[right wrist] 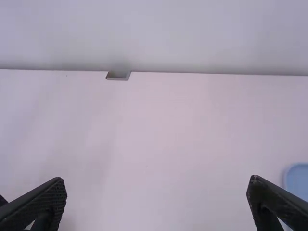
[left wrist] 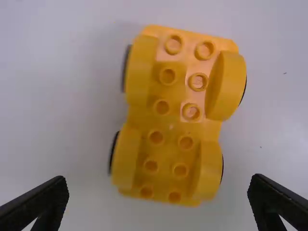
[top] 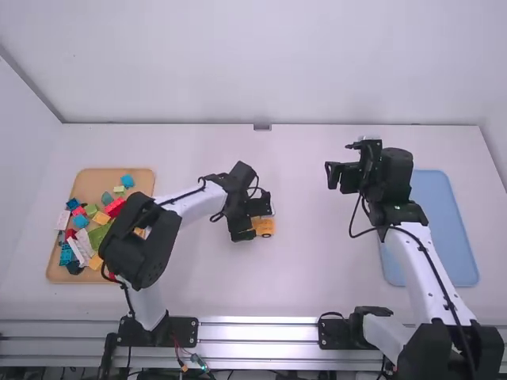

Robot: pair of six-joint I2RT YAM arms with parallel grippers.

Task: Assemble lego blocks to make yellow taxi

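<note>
- While the left gripper stands spread, the yellow chassis lies just ahead, long axis crosswise to the finger span.
- Right gripper: spread, farther away.

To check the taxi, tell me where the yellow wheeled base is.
In the high view, the yellow wheeled base sits near the middle of the table, at the left gripper, right of the wooden tray.

Yellow studded base — on table
</note>
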